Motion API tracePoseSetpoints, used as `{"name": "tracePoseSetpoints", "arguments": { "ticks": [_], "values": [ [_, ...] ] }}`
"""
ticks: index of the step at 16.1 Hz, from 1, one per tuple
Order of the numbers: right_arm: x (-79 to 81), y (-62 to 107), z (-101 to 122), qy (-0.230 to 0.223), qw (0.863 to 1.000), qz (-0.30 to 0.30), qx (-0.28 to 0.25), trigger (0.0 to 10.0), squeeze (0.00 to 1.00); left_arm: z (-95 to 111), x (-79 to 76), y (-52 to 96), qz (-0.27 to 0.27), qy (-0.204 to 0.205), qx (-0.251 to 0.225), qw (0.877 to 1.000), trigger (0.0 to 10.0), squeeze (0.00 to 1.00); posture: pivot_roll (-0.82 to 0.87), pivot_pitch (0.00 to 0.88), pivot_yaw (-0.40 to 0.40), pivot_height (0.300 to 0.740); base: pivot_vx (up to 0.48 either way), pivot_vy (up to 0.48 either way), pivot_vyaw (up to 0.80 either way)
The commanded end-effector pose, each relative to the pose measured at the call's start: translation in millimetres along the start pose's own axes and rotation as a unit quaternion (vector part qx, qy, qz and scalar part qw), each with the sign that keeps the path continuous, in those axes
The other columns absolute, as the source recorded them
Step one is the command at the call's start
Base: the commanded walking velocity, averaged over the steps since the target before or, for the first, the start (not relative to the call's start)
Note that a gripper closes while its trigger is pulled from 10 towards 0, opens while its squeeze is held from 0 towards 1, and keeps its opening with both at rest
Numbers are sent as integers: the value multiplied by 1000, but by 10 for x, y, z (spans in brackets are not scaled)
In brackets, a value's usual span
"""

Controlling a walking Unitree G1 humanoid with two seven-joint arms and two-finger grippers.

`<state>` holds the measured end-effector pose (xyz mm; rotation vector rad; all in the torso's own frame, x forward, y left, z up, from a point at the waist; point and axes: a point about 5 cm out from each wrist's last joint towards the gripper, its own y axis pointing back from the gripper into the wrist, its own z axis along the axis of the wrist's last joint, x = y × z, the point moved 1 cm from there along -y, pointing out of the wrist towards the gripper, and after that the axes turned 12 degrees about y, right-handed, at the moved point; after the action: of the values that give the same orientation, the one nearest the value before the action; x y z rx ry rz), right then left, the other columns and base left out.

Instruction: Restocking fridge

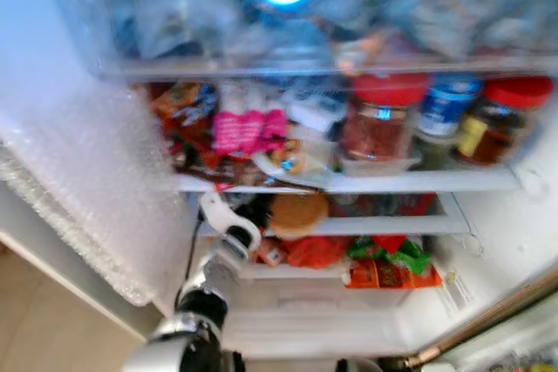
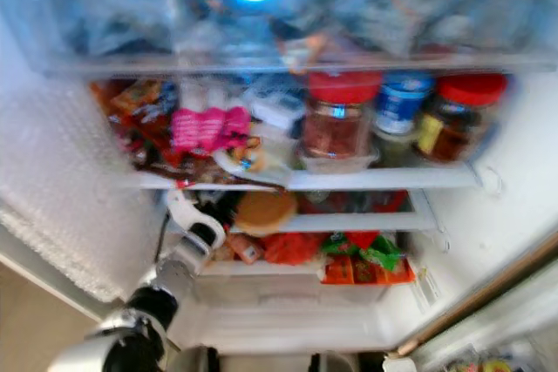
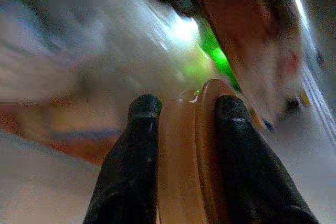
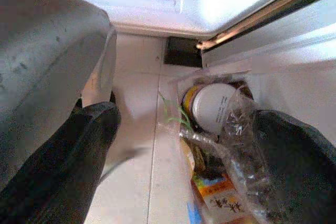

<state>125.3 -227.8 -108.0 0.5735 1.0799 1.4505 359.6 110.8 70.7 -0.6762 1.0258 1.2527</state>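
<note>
I am clamping my left gripper [image 3: 181, 114] on a round brown container [image 3: 189, 156] at the fridge's lower shelf [image 1: 384, 226], near its left edge. My right gripper [image 4: 184, 145] is hanging with fingers apart over groceries in the fridge door's clear bin.

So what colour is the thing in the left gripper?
Orange-brown. The left gripper is shut on the round item; the left wrist view shows it best.

Both head eyes face the open fridge [image 1: 488, 215] closely.

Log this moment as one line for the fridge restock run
phase: placing | left gripper: shut on round brown item, at lower fridge shelf | right gripper: open, hanging low over door bin of groceries
</note>
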Motion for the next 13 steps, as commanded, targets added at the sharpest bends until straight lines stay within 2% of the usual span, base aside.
{"name": "tracePoseSetpoints", "arguments": {
  "ticks": [1,4,7,13],
  "values": [
    [226,4,-27,9,999,38,4,10000,0,-13,-86,-66,5,2,-14,1000,10000,0,-45,73,27,640,0,0,0],
    [213,14,-58,10,999,37,5,10000,0,54,-105,-109,30,2,-41,999,10000,0,-75,94,19,640,0,0,0],
    [203,24,-91,19,999,37,7,10000,0,41,-162,-145,38,-10,-47,998,10000,0,-116,122,7,640,0,0,0],
    [182,57,-192,26,999,37,13,10000,0,116,-266,-209,56,20,-85,995,10000,0,-155,142,-15,640,0,0,0]
  ]
}}
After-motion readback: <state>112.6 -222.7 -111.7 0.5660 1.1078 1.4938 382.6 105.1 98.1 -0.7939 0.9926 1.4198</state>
